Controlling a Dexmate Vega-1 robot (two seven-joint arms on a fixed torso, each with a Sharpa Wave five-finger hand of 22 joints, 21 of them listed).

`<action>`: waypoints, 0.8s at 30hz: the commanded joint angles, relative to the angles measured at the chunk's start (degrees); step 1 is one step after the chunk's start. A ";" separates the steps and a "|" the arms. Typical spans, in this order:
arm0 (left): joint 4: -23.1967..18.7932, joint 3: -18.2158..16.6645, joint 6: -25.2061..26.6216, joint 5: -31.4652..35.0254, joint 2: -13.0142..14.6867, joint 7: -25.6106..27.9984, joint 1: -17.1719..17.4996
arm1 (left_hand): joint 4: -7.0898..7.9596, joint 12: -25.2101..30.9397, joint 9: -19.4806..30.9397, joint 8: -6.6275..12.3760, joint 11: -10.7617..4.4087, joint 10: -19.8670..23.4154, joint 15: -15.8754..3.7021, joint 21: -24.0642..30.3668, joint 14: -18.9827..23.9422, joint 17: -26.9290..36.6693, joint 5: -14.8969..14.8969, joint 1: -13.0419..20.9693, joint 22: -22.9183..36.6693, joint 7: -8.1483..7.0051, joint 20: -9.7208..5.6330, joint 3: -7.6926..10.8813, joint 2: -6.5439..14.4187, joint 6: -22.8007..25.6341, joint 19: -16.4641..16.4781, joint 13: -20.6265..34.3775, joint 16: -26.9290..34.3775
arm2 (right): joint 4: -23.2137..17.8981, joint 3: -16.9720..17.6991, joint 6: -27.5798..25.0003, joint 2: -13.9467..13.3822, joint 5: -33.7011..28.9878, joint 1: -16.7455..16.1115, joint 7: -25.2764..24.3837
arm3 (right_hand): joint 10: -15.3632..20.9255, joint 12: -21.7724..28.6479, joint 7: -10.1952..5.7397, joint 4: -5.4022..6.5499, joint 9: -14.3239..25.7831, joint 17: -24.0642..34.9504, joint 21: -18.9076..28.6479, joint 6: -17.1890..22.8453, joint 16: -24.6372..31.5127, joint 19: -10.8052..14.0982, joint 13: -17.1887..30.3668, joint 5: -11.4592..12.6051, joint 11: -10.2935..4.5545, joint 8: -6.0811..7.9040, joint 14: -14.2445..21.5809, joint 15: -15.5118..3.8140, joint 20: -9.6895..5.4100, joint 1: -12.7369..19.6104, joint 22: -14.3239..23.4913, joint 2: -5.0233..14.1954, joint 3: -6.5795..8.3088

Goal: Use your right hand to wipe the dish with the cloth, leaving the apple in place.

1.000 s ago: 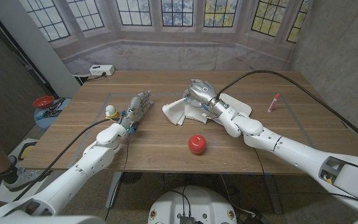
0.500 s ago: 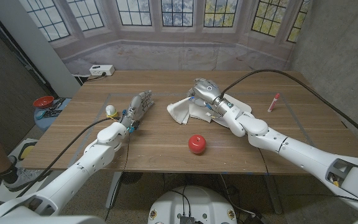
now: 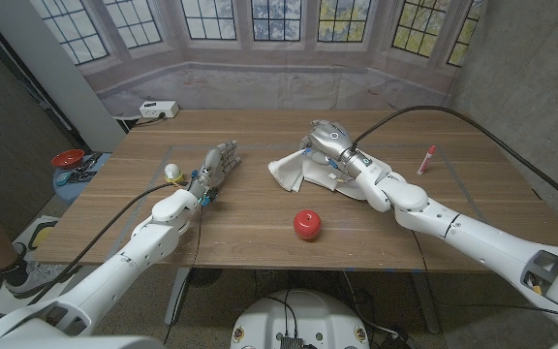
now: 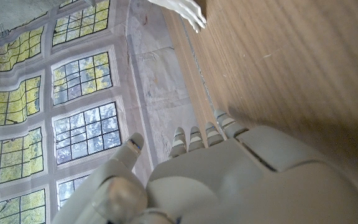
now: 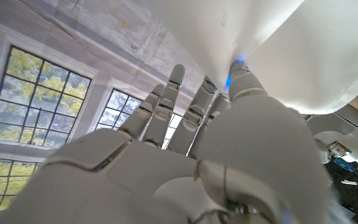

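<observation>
On the table's far right half lies a white square dish. My right hand is over its left part and grips a white cloth, which trails from the hand down onto the wood left of the dish. In the right wrist view the cloth bunches against the fingertips of that hand. A red apple sits on the table nearer me, apart from the dish and cloth. My left hand stands at the left, fingers apart, holding nothing.
A small white and yellow ball lies just left of my left hand. A pink marker lies right of the dish. A power strip sits at the far left corner. In the left wrist view the cloth's edge shows beyond bare wood.
My right hand has slid to the right over the dish, dragging the cloth along with it. The apple and my left hand have stayed put.
</observation>
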 commanded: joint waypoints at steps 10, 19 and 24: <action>0.90 0.61 0.61 0.33 -0.49 -0.41 -1.27 | -0.07 -0.01 0.23 0.26 0.04 -0.15 0.19 -0.05 0.29 0.19 -0.20 0.62 0.24 -0.18 0.06 0.12 0.14 0.44 0.34 0.27 0.09 | -3.00 3.38 -1.89 -2.91 -0.72 -2.45 1.32 | 0.28 -0.22 -0.15 0.00 0.12 0.17 0.00 0.30 -0.30 0.36 0.19 0.12 0.11 0.32 0.43 -9.28 -2.58 0.00 0.11 0.45 -0.11; 1.46 0.74 0.31 0.55 -0.94 -0.36 -1.85 | -0.08 0.00 0.23 0.27 0.06 -0.14 0.24 -0.05 0.26 0.19 -0.20 0.62 0.24 -0.16 0.04 0.13 0.16 0.47 0.33 0.27 0.08 | -3.55 4.66 -2.16 -4.09 -0.23 -3.30 1.95 | 0.27 -0.35 -0.19 0.01 0.13 0.21 0.00 0.26 -0.42 0.39 0.25 0.11 0.10 0.22 0.49 -9.33 -2.56 -0.07 0.12 0.48 -0.25; 1.82 0.74 -0.51 0.77 -1.31 -0.31 -1.99 | -0.06 0.05 0.23 0.23 -0.13 -0.03 0.22 0.00 0.31 0.20 -0.20 0.59 0.24 -0.27 0.24 0.11 0.14 0.34 0.47 0.27 0.11 | -3.74 5.32 -2.39 -4.56 0.48 -3.80 2.56 | 0.11 -0.49 -0.17 -0.09 0.13 0.25 -0.01 0.04 -0.47 0.38 0.27 0.12 0.13 0.09 0.53 -9.41 -2.69 0.09 0.12 0.51 -0.27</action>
